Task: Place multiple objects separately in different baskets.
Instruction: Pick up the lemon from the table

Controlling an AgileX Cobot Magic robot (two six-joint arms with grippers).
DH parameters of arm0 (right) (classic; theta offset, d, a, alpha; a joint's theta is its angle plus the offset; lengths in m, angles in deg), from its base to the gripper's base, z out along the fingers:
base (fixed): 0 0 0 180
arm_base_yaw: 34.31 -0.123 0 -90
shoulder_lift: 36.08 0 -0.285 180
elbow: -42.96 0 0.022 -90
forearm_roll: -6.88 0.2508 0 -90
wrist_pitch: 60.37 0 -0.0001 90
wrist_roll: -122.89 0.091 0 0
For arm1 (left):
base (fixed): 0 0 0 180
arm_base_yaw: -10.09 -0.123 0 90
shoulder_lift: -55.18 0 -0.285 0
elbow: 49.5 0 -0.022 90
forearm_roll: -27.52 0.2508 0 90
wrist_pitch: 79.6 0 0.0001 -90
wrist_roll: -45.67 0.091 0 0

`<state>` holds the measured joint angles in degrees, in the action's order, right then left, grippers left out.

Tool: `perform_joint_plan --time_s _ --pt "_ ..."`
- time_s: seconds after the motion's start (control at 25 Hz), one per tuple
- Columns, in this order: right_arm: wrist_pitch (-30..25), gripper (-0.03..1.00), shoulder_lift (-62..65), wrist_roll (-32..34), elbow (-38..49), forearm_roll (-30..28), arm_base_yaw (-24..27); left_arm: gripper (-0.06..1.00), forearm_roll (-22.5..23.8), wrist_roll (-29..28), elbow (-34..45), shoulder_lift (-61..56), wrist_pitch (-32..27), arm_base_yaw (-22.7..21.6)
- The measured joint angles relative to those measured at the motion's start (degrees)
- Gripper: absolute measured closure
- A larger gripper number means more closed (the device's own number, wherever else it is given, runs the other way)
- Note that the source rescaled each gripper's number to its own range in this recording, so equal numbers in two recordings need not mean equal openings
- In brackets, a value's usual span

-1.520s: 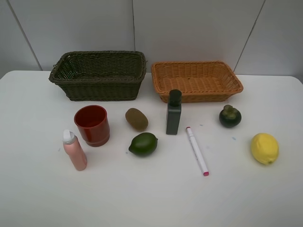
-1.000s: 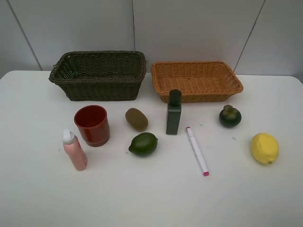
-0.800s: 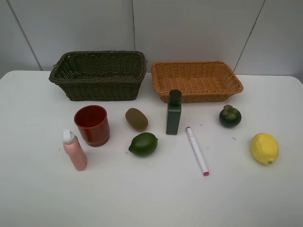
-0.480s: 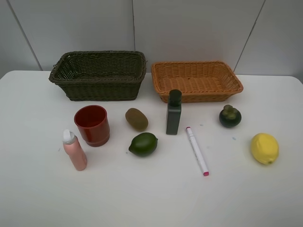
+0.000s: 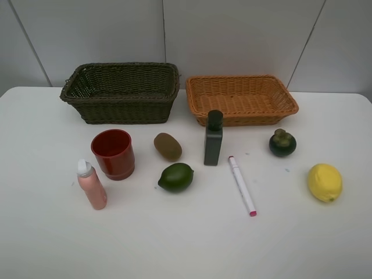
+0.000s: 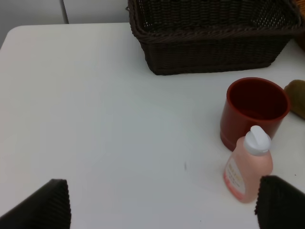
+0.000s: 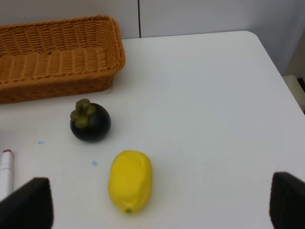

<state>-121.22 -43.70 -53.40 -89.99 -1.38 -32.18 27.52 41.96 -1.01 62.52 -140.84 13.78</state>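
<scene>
scene unchanged since a second ago: left gripper (image 6: 162, 206) and right gripper (image 7: 157, 204) spread wide, holding nothing, dark basket (image 5: 119, 110) and orange basket (image 5: 244, 118) both unfilled, so sorting hasn't started.

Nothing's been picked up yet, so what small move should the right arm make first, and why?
Probably lower the right gripper toward the lemon. Its jaws stand open and empty, the lemon lies close ahead of them, clear of the mangosteen, so a grasp there should disturb nothing.
</scene>
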Motion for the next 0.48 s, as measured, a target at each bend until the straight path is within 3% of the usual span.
perform_joint_plan --time_s 0.48 --pt "0.53 -0.03 -2.88 0.0 -0.87 -1.04 0.0 -0.05 0.0 0.0 0.0 0.0 0.0 0.0"
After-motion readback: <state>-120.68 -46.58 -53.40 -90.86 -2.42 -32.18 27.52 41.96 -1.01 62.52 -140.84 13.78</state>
